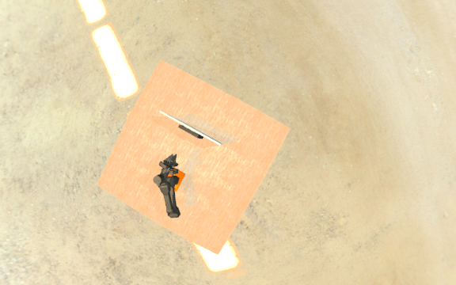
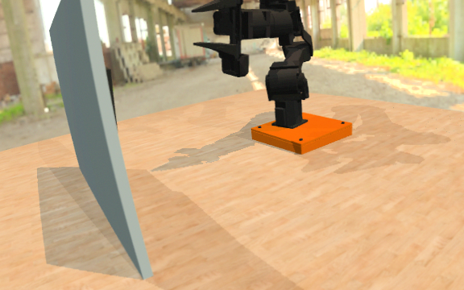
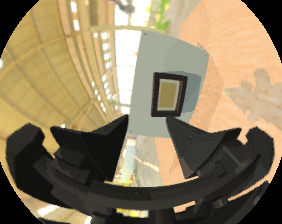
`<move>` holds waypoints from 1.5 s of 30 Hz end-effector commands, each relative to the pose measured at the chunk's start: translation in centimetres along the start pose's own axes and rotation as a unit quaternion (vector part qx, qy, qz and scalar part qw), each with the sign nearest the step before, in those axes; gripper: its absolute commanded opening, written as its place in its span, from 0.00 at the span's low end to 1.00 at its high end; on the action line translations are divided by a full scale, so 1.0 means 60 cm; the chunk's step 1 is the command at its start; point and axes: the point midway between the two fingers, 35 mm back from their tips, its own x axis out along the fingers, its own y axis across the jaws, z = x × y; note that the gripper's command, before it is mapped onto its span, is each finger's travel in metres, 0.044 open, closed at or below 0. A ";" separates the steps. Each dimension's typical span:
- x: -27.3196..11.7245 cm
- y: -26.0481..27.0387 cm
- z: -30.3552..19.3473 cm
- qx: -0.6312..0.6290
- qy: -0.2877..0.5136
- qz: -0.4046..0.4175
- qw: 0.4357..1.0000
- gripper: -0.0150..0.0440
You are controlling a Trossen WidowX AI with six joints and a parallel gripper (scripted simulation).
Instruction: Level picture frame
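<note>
The picture frame [image 1: 190, 131] [image 2: 111, 97] [image 3: 183, 95] is on the wall panel [image 1: 212, 139] [image 2: 107, 133] [image 3: 144, 85], on the side that faces the arm, presumably because the screw behind it carries its weight; neither the screw nor the notched strip can be seen. Standing the panel upright on the wooden table top [image 1: 248, 131] [image 2: 224, 209] [image 3: 232, 45] leaves the face of the frame open to a reach from in front. The pincer [image 1: 174, 155] [image 2: 193, 27] [image 3: 148, 117] has its fingers apart with nothing between them, and it stands off from the frame, which looks like a pause for looking: a hand on the frame would hide how it hangs by itself. Whether it is level I cannot tell from these views (the wrist view is turned on its side and bent by the lens, a poor judge of small angles). If one side does prove high, the next move would be a light lift and one notch that way; too big a lift might bring the strip off the screw. As for the arm, it rises from its orange base plate [image 1: 180, 175] [image 2: 329, 126], is folded back on itself, and carries the pincer forward, high above the table top and roughly horizontal, one finger above the other, pointing towards the panel.
</note>
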 end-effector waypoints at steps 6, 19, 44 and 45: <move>0.086 -0.050 -0.022 -0.005 0.000 -0.005 1.000 0.69; 0.109 -0.068 -0.004 -0.003 0.001 -0.003 1.000 0.69; 0.242 -0.068 -0.004 -0.003 0.001 0.000 1.000 0.69; 0.242 -0.068 -0.004 -0.003 0.001 0.000 1.000 0.69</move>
